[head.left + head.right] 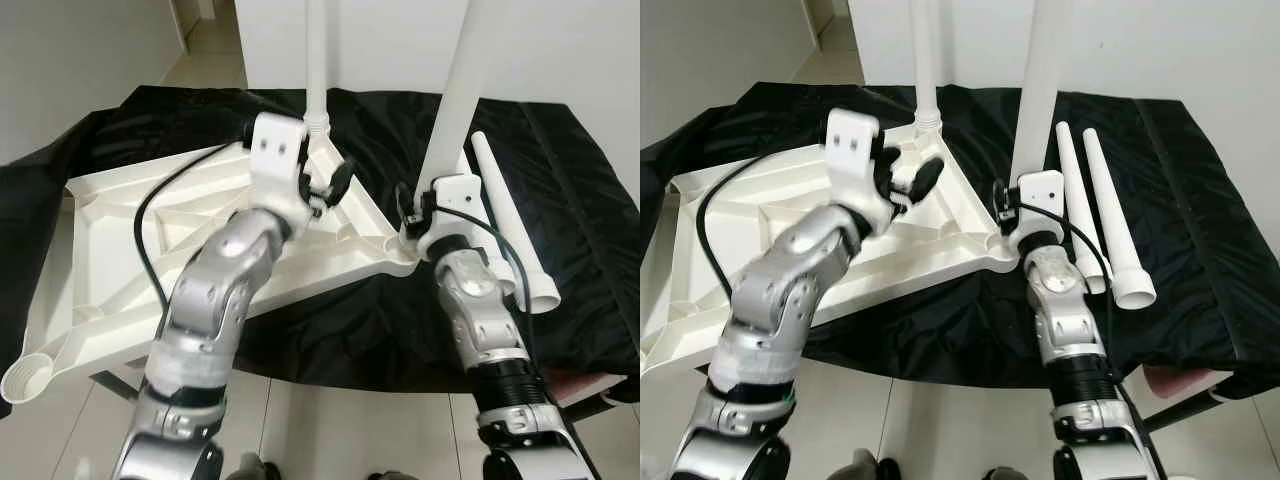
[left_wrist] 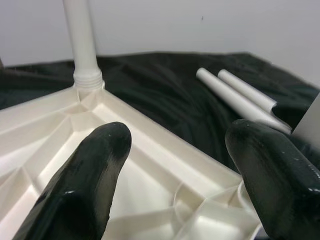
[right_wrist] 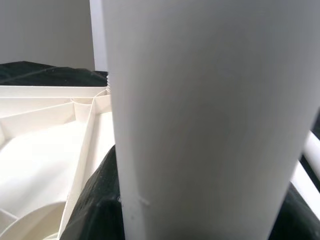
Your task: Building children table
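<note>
1. Left gripper (image 1: pixel 908 180) hovers over the upturned white tabletop (image 1: pixel 760 230), fingers apart
2. Right gripper (image 1: pixel 1006 208) grips a standing leg (image 1: pixel 1040 90) at the right-hand corner
3. Two loose legs (image 1: pixel 1095 215) lie on black cloth (image 1: pixel 1200 240)

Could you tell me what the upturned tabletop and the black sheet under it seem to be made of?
Tabletop: likely moulded plastic, white and smooth; its underside shows cast ribs and a round corner socket. Black sheet: probably thin fabric, faintly shiny, lying in soft wrinkles.
</note>
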{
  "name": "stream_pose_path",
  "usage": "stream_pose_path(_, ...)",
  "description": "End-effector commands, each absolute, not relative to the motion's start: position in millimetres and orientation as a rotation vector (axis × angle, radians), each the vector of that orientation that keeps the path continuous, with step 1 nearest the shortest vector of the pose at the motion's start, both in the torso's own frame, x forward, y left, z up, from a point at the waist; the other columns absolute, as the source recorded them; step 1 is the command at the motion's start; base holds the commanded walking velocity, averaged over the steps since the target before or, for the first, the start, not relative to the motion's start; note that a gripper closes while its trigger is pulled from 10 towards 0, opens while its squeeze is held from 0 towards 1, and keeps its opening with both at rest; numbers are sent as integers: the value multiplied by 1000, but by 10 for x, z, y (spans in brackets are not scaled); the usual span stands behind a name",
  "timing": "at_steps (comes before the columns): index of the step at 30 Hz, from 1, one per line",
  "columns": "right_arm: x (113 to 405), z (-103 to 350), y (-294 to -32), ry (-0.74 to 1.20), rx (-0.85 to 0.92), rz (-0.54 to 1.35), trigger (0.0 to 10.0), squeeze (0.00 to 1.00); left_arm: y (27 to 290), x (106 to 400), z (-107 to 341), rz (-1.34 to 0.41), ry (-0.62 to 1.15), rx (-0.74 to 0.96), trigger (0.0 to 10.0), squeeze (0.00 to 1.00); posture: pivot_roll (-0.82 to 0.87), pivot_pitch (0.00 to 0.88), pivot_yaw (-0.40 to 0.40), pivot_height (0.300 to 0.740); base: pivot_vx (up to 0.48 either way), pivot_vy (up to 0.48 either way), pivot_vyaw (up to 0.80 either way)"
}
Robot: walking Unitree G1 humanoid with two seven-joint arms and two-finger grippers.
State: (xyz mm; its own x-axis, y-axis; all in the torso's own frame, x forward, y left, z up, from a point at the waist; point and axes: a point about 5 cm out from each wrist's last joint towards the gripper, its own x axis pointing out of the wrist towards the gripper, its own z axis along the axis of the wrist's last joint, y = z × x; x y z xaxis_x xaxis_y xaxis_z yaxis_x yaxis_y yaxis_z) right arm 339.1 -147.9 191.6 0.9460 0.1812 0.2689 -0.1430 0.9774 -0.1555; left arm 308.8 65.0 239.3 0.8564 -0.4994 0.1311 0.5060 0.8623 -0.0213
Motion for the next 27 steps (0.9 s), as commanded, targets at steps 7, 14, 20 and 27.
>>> stream_pose_path(7,3351,1923,-1491,-322,-162,231,10000,0,593,2925,2277,-689,-164,11,10000,0,-132,118,69,740,0,0,0)
stream_pose_path(14,3321,1854,-1513,-328,-159,319,10000,0,563,2790,2098,-794,-127,106,10000,0,-130,125,73,740,0,0,0)
stream_pose_path(20,3313,1790,-1463,-333,-134,400,10000,0,530,2629,1935,-913,-78,165,10000,0,-130,127,79,740,0,0,0)
stream_pose_path(27,3410,1703,-1403,-301,-157,447,10000,0,501,2523,1844,-981,-21,173,10000,0,-125,129,79,740,0,0,0)
